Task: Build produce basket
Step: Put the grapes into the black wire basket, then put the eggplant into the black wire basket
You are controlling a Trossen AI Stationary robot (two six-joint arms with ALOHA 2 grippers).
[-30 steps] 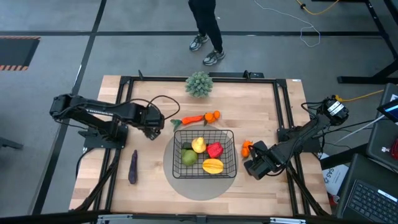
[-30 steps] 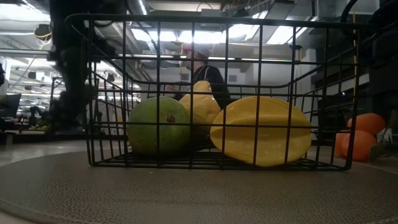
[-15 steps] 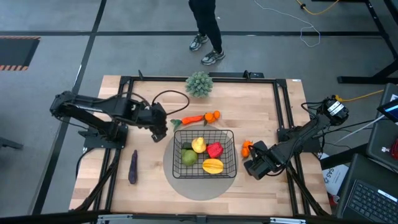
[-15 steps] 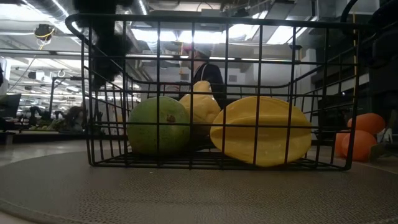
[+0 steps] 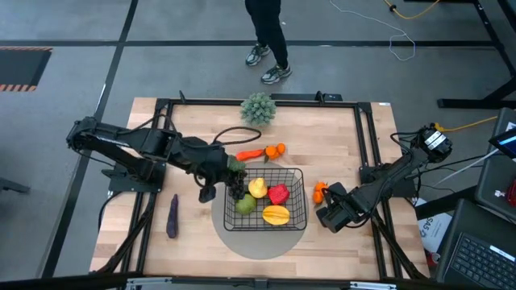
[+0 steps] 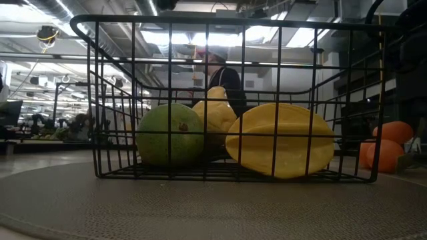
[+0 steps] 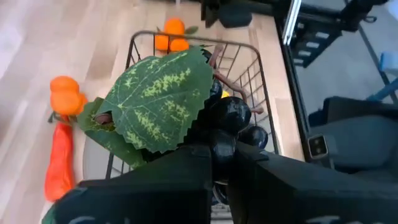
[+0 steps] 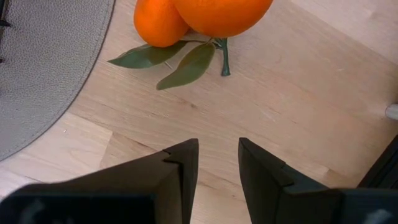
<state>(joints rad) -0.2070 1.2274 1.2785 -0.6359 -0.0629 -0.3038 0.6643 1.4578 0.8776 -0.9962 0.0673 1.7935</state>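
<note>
Swinging in from the worktop's (image 5: 347, 137) left side, the left tool (image 5: 235, 182) now hangs over the black wire-mesh basket's (image 5: 299, 174) left rim, pinching dark grapes with a green leaf (image 7: 163, 99); release appears next. Right tool (image 8: 214, 163), spread, waits beside oranges (image 8: 205, 12).

High view: overhead, straight down, whole table. Low view: table height, close against basket (image 6: 233, 100). Wrist views: close, forward past fingers. High and low share basket (image 5: 264, 196).
</note>
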